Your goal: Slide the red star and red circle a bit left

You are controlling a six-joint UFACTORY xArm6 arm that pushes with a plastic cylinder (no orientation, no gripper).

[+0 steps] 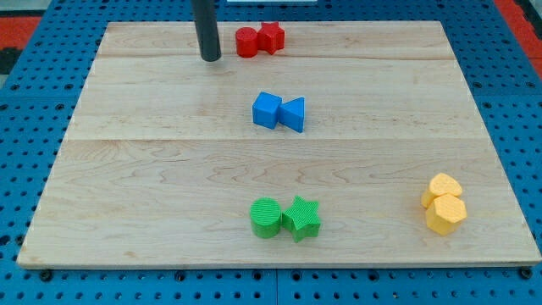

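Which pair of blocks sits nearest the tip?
The red pair at the view's top: red circle and red star, just right of my tip. Other pairs lie lower.

Rod (207,25) cut off by view's top; red star (271,36) shape perhaps unclear.

The rod's tip (210,58) rests on the wooden board (152,186) at the frame's upper centre, just left of the red circle (246,42), apart from it. The red star (271,36) touches the circle's right side. Mid-board: blue cube (266,110) against blue triangle (294,113). Lower centre: green circle (265,218) beside green star (301,219). Lower right: two yellow blocks (444,203), touching.
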